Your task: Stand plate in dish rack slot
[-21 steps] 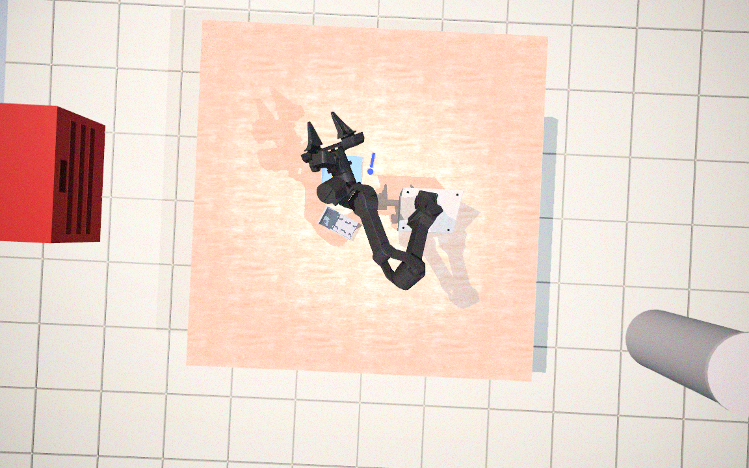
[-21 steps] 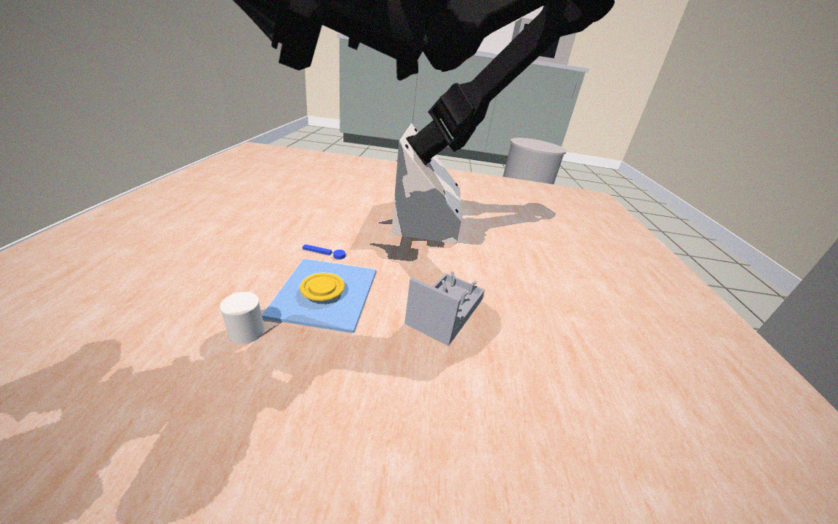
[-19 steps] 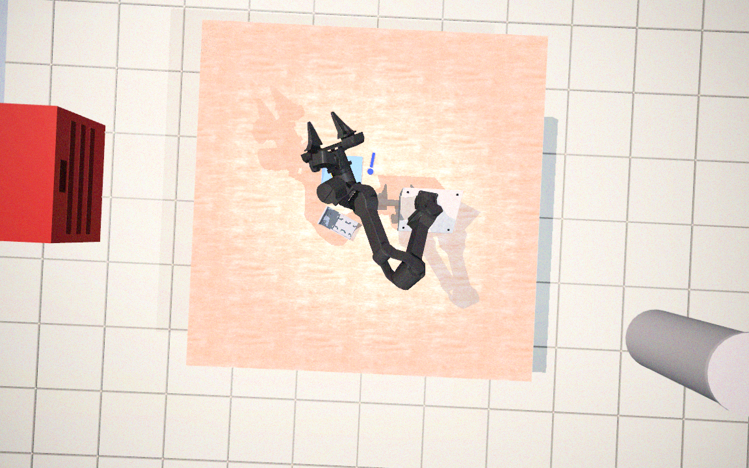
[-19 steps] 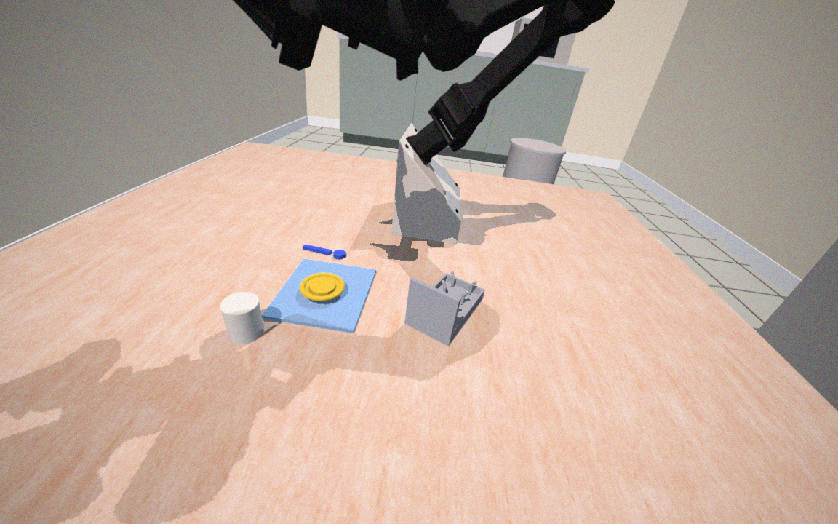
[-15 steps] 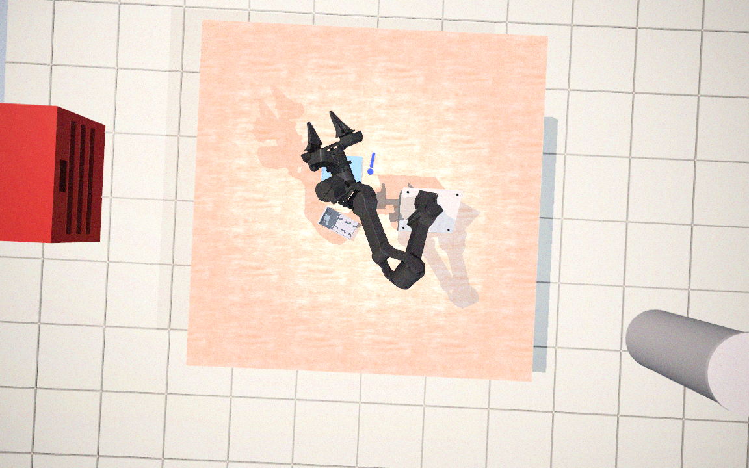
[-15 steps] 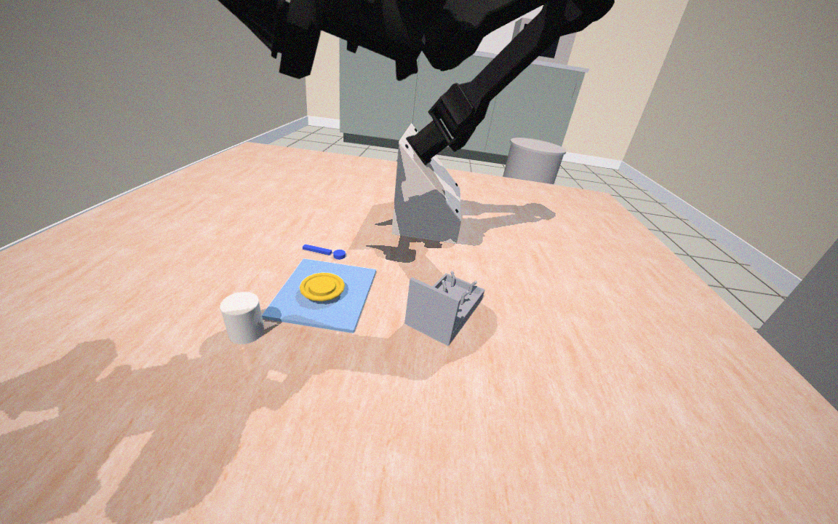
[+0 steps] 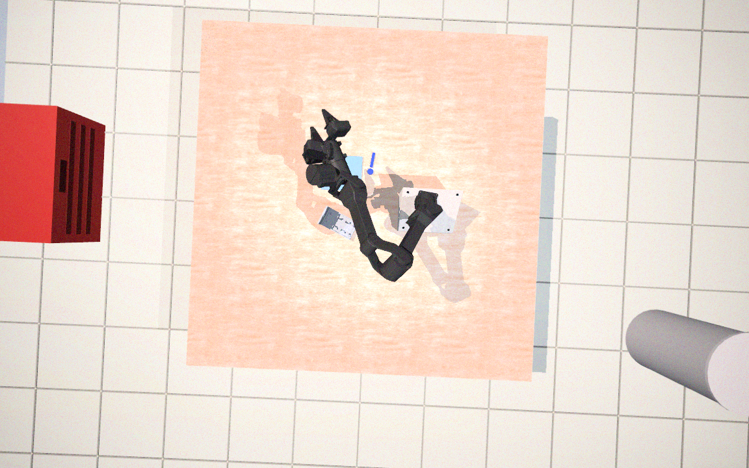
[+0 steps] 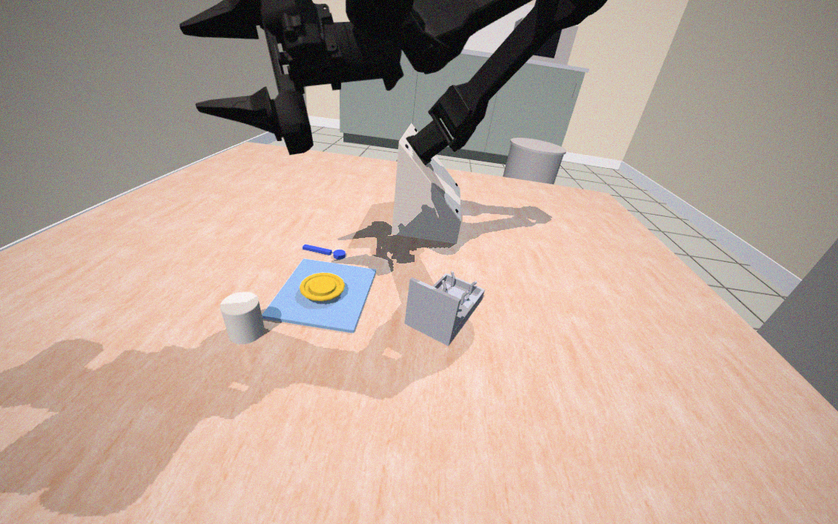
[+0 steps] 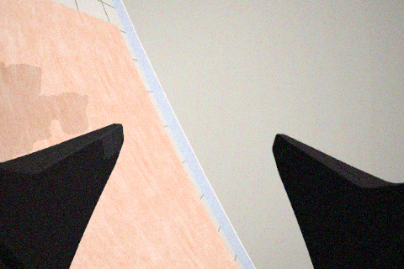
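Observation:
The yellow plate [image 8: 321, 287] lies flat on a light blue square board [image 7: 355, 166] [image 8: 350, 314]. In the top view the arm hides the plate. The grey dish rack [image 7: 326, 217] [image 8: 431, 311] stands on the table beside the board, with a tall flat wall at one end and small upright prongs behind it. No plate is in it. My gripper [image 7: 318, 119] [image 8: 189, 66] [image 9: 199, 137] is open and empty, high above the table, its fingers pointing sideways past the board. The wrist view shows only table, floor and wall beyond the fingers.
A blue spoon-like piece [image 7: 372, 161] [image 8: 316, 249] lies beside the board. A white cylinder [image 8: 243, 320] stands near the board's corner. The arm's base stands on a white pedestal [image 7: 450, 218] [image 8: 412, 208]. A red cabinet [image 7: 10, 171] and a grey cylinder [image 7: 673, 351] [image 8: 532, 161] stand off the table.

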Motion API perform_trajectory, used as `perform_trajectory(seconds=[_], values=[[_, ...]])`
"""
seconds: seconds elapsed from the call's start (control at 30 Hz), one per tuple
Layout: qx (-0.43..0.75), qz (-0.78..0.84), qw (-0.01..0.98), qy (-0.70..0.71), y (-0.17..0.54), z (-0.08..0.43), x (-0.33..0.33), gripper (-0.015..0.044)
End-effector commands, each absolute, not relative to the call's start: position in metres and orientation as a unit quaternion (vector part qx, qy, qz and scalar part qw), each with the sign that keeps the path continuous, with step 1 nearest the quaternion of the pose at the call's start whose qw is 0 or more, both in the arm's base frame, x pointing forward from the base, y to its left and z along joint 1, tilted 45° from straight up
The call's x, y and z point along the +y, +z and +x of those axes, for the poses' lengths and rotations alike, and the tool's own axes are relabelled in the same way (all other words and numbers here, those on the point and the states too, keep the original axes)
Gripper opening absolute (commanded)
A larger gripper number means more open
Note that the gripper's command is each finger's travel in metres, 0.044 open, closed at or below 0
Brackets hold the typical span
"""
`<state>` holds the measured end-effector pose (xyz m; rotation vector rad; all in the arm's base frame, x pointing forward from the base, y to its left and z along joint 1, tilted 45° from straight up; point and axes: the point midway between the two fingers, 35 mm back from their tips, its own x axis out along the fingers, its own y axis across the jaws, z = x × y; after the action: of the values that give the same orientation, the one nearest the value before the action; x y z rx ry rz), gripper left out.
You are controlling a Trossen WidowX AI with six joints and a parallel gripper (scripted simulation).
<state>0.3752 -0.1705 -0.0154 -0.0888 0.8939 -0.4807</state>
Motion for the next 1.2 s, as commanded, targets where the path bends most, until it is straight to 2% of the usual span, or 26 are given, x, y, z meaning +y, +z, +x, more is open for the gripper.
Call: perform_trajectory(seconds=[0.0, 0.6, 1.17], values=[[0.476, -0.040, 0.863, -0.163, -0.039, 0.376, -0.151, 0.0400], [0.613, 0.027, 0.785, 0.083, -0.102, 0.350, -0.072, 0.0400], [0.666, 0.166, 0.670, 0.284, -0.112, 0.318, 0.004, 0.0400]])
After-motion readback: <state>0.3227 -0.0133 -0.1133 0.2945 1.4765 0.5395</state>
